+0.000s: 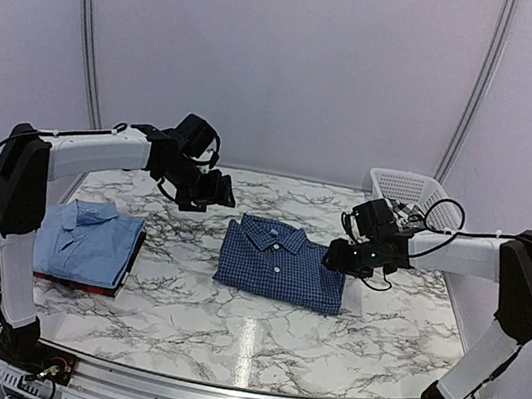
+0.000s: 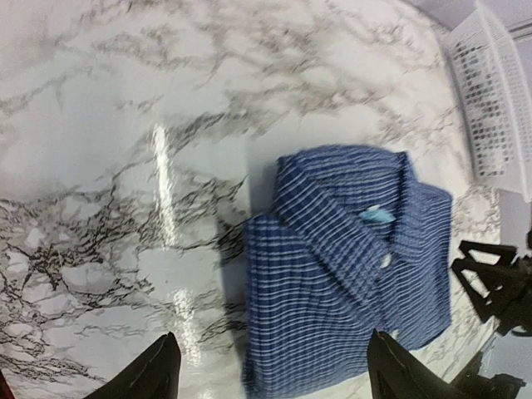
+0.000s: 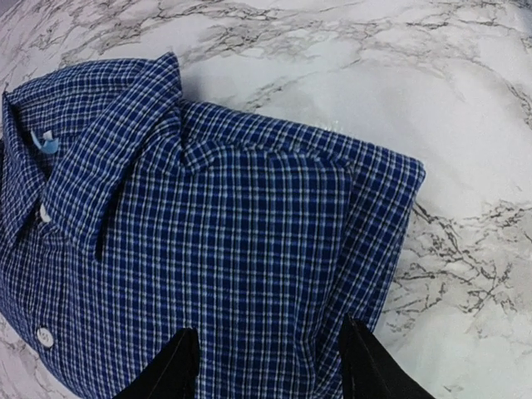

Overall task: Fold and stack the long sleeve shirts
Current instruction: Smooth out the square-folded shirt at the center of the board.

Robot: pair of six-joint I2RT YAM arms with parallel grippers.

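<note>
Left claw [image 2: 270, 366] and right claw [image 3: 266, 357] both open, empty. Folded navy fine-check button-up shirt [image 1: 281, 263] lies flat on marble table [image 1: 255, 330], its edge under right claw, beside left claw. Pinch both side edges evenly and lift level toward the folded light blue shirt [image 1: 88, 237].

Bright even light, glare streak on table [image 1: 245, 343], soft wrist-view blur

Left end effector [image 1: 211, 191] raised, fingers [image 2: 158, 370] spread wide, right end effector [image 1: 340, 257] low, fingers [image 3: 179, 366] parted, both arms reaching inward

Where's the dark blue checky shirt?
In the top view the navy shirt lies folded mid-table, between the light blue shirt at left and the white basket at right.
</note>
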